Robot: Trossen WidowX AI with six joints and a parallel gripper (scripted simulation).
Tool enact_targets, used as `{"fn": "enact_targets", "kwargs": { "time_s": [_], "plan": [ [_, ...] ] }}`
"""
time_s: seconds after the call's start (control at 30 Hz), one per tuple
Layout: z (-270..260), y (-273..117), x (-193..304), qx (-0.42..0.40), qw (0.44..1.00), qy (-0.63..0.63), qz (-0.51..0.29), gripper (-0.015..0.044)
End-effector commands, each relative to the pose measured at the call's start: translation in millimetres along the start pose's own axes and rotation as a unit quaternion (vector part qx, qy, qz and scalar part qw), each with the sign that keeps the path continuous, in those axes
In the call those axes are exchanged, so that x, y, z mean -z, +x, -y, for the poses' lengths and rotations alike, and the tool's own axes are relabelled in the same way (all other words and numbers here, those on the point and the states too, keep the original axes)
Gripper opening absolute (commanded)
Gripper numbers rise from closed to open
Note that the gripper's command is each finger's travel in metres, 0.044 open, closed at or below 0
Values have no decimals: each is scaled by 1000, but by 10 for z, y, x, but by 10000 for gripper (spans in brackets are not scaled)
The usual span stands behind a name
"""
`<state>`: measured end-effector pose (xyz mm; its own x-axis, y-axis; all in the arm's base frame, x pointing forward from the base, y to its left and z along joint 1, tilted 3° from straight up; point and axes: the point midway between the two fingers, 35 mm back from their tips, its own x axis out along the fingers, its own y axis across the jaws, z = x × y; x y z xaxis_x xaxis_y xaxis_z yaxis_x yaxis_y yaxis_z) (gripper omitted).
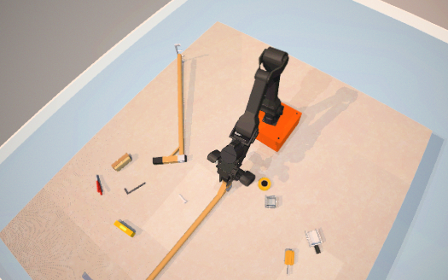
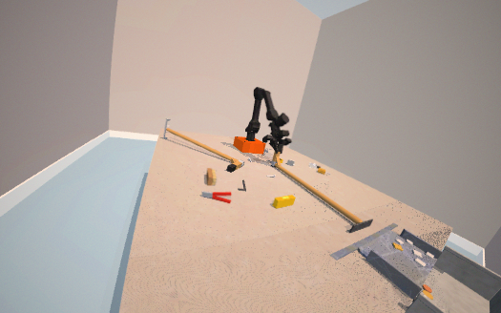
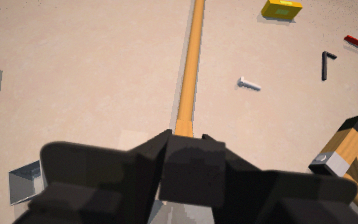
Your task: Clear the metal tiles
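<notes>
The long scraper (image 1: 190, 229) (image 2: 318, 192) (image 3: 192, 65) has a wooden handle and a wide dark blade. My gripper (image 1: 227, 181) (image 2: 277, 154) (image 3: 186, 136) is shut on its near end. The blade (image 2: 361, 225) is just short of the strip (image 2: 349, 249) at the near edge of the steel bench plate (image 2: 386, 263); whether it touches the table is unclear. Several pale tiles (image 2: 417, 253) and an orange tile (image 2: 398, 246) lie on the plate. Two orange pieces (image 2: 427, 288) (image 2: 428, 295) lie around the plate's join with the grey catch box (image 2: 470, 267); which side is unclear.
A second long-handled tool (image 1: 180, 102) (image 2: 201, 144) with a hooked end lies beside the arm. A yellow block (image 1: 125, 228) (image 2: 283, 201), red pliers (image 1: 99, 185) (image 2: 221, 198), a hex key (image 1: 136, 188) (image 3: 324, 66), a bolt (image 1: 183, 198) (image 3: 249, 84) and a tape roll (image 1: 264, 183) lie around the handle.
</notes>
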<state>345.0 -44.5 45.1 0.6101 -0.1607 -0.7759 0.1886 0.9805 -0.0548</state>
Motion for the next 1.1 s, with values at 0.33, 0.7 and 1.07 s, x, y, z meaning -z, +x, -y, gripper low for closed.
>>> {"fn": "enact_targets", "kwargs": {
  "time_s": [0.33, 0.7, 1.07],
  "plan": [
    [-211, -43, 25, -5, 1000, -2, 3, 0],
    [-326, -64, 44, -6, 1000, -2, 4, 0],
    [-372, -21, -30, -8, 1000, -3, 4, 0]
  ]
}}
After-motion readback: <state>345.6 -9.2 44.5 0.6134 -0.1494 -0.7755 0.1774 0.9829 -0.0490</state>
